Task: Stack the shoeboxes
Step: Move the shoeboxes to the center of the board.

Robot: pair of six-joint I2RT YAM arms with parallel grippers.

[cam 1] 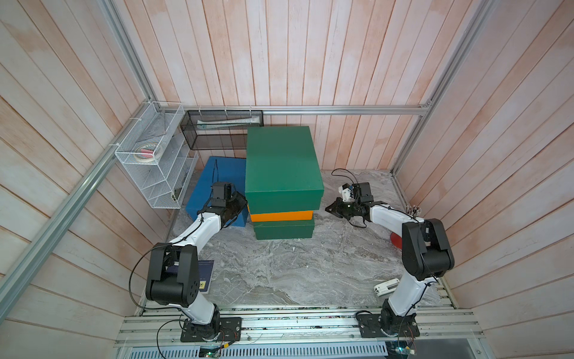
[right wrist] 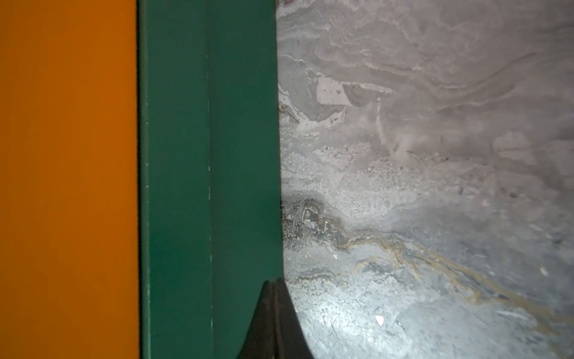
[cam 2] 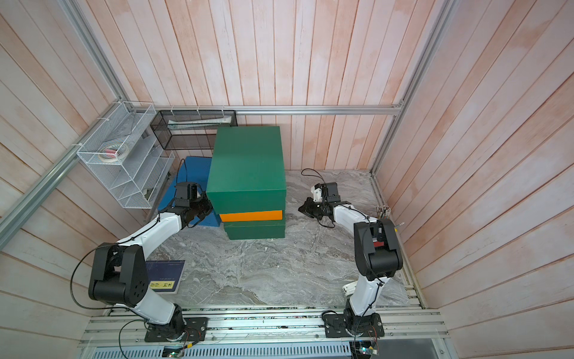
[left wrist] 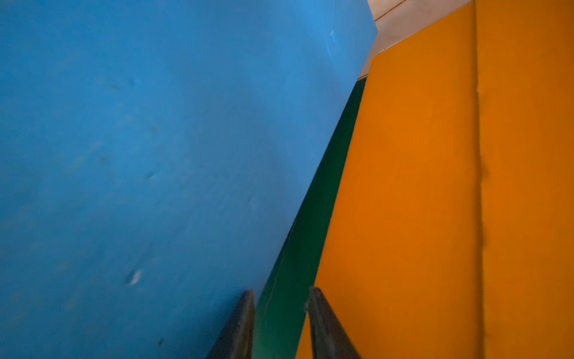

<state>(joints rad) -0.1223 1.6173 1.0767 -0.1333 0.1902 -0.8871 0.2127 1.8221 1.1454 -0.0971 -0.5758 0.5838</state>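
Since the grey marbled tabletop (cam 1: 295, 273) carries everything, it goes down first; pale wooden plank walls close it in on three sides.

Shoeboxes: three are stacked near the middle-rear of the table. The upper dark green box (cam 1: 282, 161) sits on the orange box (cam 1: 281, 215), which sits on the lower dark green box (cam 1: 284, 231). Edges are roughly flush, with the upper green lid overhanging slightly toward the front. The blue box (cam 1: 214, 174) is not on the stack. It lies on the table just beside the stack on the left, skewed to it. Whether they touch cannot be told.

White wire rack (cam 1: 155, 161) hangs on the left wall, and the black mesh basket (cam 1: 217, 130) on the rear rail behind the boxes. A dark blue book (cam 2: 164, 275) lies flat near the left arm's base.

Left gripper (cam 1: 237, 208) is at the gap between the blue box and the stack, level with the orange box. In the left wrist view its fingers (left wrist: 323, 323) stand a narrow gap apart, with green box wall showing through.

Right gripper (cam 1: 330, 209) is low over the table, right of the stack and apart from it. Its fingertips (right wrist: 275, 292) are pressed together on nothing.

A small white object (cam 1: 385, 287) lies by the right arm's base.
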